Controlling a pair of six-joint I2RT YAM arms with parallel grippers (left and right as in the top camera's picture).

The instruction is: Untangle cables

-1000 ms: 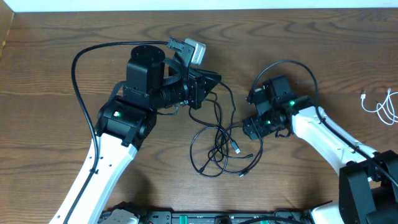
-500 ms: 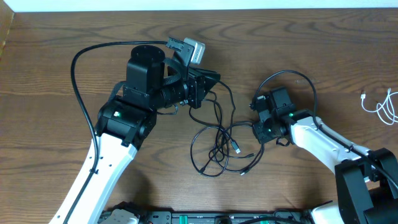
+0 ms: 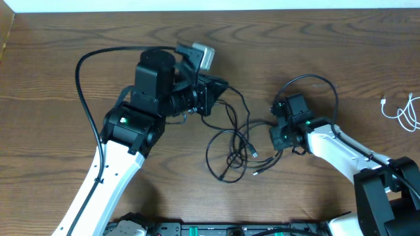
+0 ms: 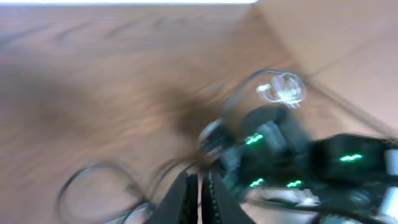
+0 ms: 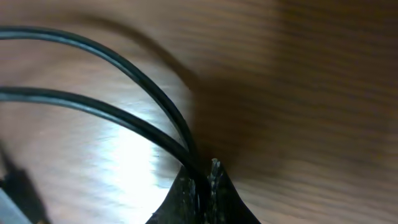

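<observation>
Black cables [image 3: 231,157] lie tangled on the table [image 3: 52,65]. Right gripper [image 5: 205,177] pinches two strands at the tangle's right edge; left gripper [image 4: 200,196], closed, sits just above. Wood spreads wide leftward; white cable [image 3: 401,113] far right.

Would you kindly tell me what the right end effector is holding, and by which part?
The right end effector pinches the black cables, two strands along their run, not at a plug end.

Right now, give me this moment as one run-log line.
left gripper: shut, hold unclear | right gripper: shut on black cables | tangle: not yet undone | white cable: apart, far right
</observation>
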